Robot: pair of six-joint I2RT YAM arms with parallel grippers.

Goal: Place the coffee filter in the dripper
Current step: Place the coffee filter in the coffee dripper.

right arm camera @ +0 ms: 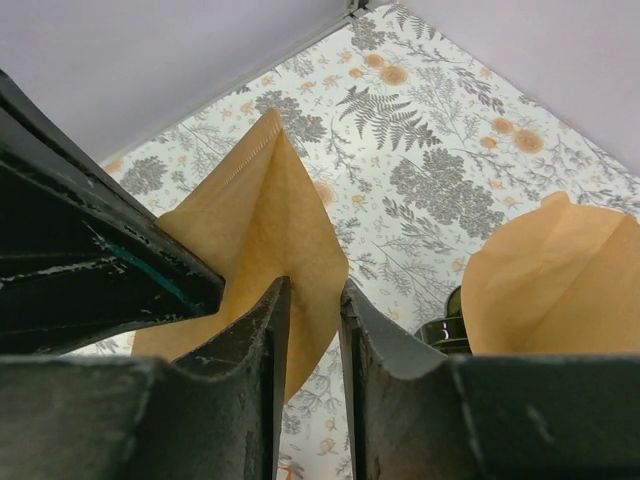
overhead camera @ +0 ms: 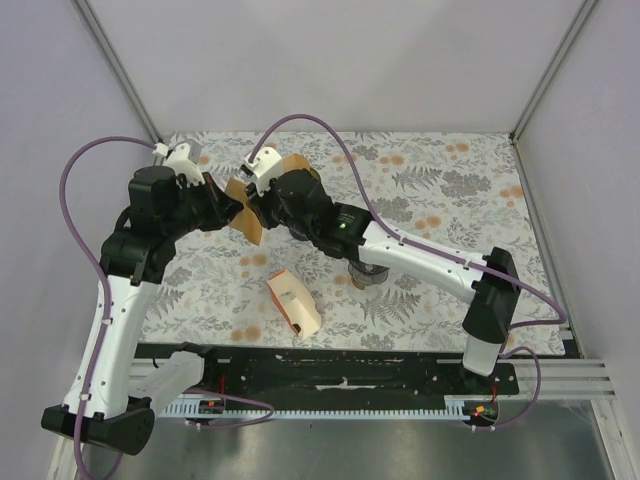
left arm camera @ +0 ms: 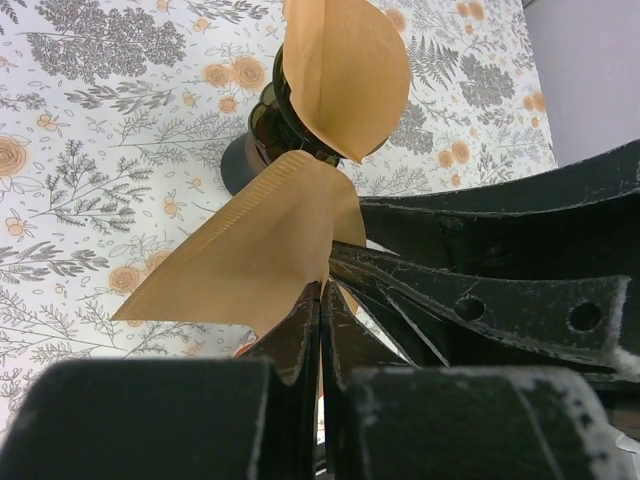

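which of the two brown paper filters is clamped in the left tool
The flat, folded filter pinched in the left tool; the other filter sits opened out in the dark dripper, with no tool on it.

dripper (left arm camera: 262,130) on table (overhead camera: 450,190), just behind the coffee filter (overhead camera: 247,222)

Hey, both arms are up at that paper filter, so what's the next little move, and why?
Probably close the right gripper on the coffee filter. The left gripper is shut on it, but the right wrist view shows the right gripper's fingers straddling the paper with a gap between them. The dripper stands just beyond, apparently with another filter in it.
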